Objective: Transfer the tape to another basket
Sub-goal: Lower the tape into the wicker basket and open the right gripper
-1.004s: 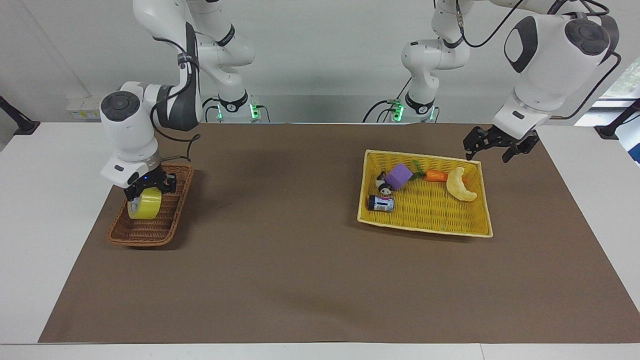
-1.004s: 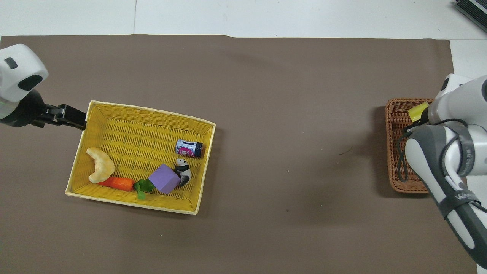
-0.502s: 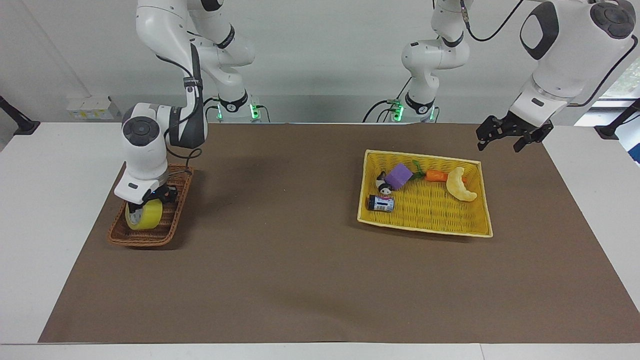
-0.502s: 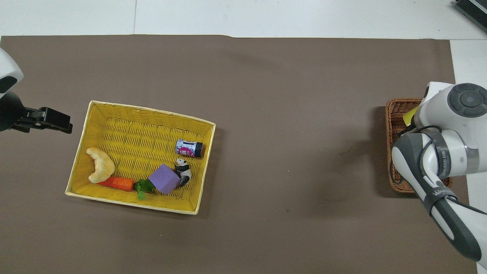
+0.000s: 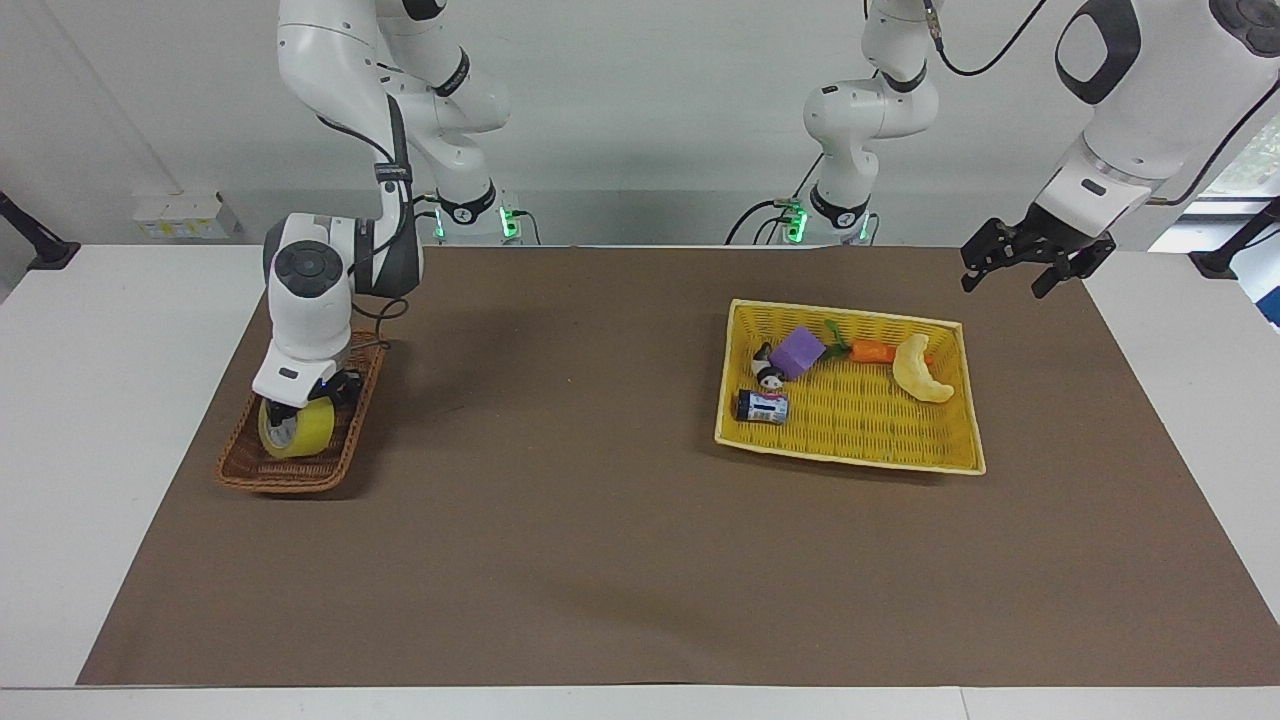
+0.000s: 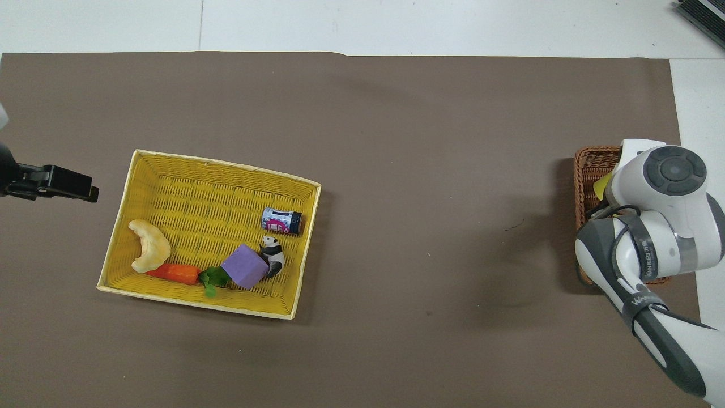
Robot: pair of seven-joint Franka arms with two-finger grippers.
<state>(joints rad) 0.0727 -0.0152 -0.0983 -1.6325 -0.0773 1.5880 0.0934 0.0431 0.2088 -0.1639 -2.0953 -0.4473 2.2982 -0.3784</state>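
the right gripper (image 5: 297, 401) is low inside the brown wicker basket (image 5: 262, 475), which stands at the right arm's end of the table, on the brown mat (image 5: 600, 560). its fingers are closed on the top of the tape (image 5: 298, 432), the yellow roll that stands on its edge in the basket with the pale core turned to the side. the bottom of the roll looks to rest on the basket floor, but i cannot tell for sure if it touches. in the overhead view the white wrist of the right arm covers most of the basket (image 6: 589, 170), and only a small yellow piece of the tape (image 6: 601, 185) shows beside it. the left gripper (image 5: 1035, 262) hangs in the air over the mat, near the corner of the yellow tray basket (image 5: 850, 455) at the left arm's end of the table, and it holds nothing; its fingers are spread apart. in the overhead view the left gripper (image 6: 56, 182) is just beside the short wall of the yellow tray basket (image 6: 198, 297), not over it. inside this tray lie a pale crescent toy (image 5: 922, 370), an orange carrot toy (image 5: 873, 351) touching it, a purple block (image 5: 798, 351), a small panda figure (image 5: 768, 374) beside the block, and a small can (image 5: 763, 406) on its side. the two baskets are well apart.
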